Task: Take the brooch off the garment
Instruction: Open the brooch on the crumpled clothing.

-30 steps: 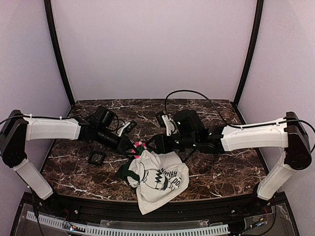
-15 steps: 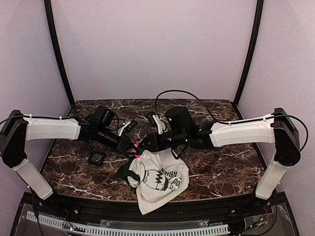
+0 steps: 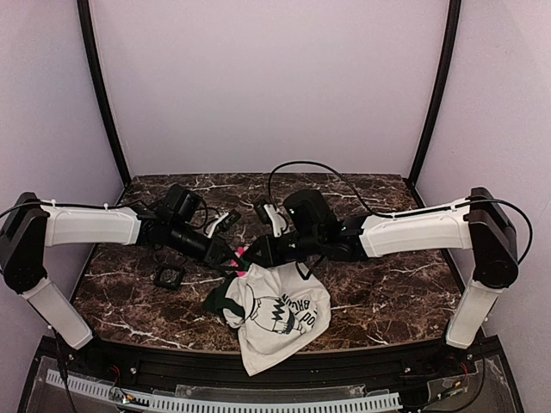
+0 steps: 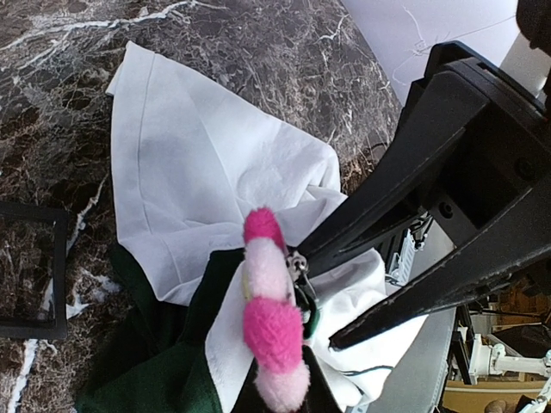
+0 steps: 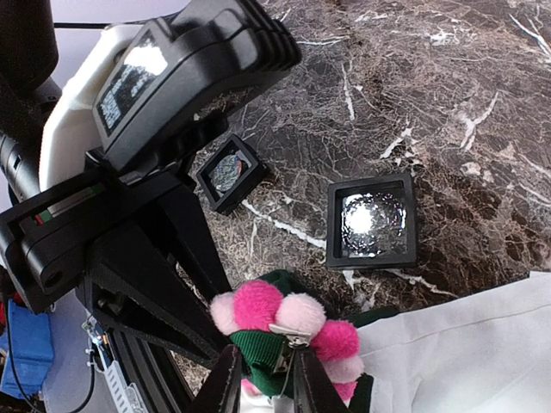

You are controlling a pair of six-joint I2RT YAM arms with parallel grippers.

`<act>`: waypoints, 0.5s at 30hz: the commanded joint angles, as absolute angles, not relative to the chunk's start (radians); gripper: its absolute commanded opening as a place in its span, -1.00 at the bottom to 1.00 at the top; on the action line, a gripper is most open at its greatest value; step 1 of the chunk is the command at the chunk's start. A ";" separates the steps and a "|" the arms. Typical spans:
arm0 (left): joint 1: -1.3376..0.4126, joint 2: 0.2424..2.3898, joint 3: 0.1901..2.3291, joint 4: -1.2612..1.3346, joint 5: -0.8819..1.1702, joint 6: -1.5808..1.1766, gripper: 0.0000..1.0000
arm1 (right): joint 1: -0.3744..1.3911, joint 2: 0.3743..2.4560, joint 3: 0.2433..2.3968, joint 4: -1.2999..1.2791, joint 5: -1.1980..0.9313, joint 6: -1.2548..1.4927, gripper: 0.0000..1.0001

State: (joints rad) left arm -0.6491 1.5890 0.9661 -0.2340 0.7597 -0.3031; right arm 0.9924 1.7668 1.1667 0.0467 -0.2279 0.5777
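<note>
The brooch (image 3: 242, 255), a ring of pink and pale pink pompom petals (image 5: 258, 305), sits on the dark green collar of the garment (image 3: 280, 314). The garment is a white T-shirt with a black drawing, lying crumpled near the front edge. My left gripper (image 3: 225, 252) reaches in from the left and is shut on the brooch's lowest petal (image 4: 280, 379). My right gripper (image 5: 265, 357) comes from the right. Its jaws stand open around the metal clip behind the brooch (image 4: 271, 318). White shirt cloth (image 4: 189, 172) spreads out beyond it.
Small black square frames lie on the marble table (image 3: 387, 284): one left of the shirt (image 3: 168, 276), and two show in the right wrist view (image 5: 372, 219) (image 5: 228, 172). The shirt's hem hangs over the table's front edge. Both arms meet closely above the collar.
My right arm has swung left to the brooch, and its jaws have narrowed around the metal clip. The left gripper has stayed where it was, still shut.
</note>
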 commanded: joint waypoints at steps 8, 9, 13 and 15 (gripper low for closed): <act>-0.655 1.554 0.964 -0.192 0.793 -0.309 -0.98 | 0.986 1.789 1.173 0.062 -0.246 0.612 -1.00; -0.655 1.555 0.961 -0.178 0.800 -0.317 -0.98 | 0.986 1.786 1.170 0.069 -0.244 0.618 -1.00; -0.655 1.566 0.950 -0.135 0.843 -0.353 -0.86 | 0.991 1.774 1.146 0.103 -0.222 0.632 -1.00; -0.655 1.570 0.949 -0.126 0.854 -0.361 -0.76 | 0.997 1.769 1.140 0.107 -0.199 0.631 -1.00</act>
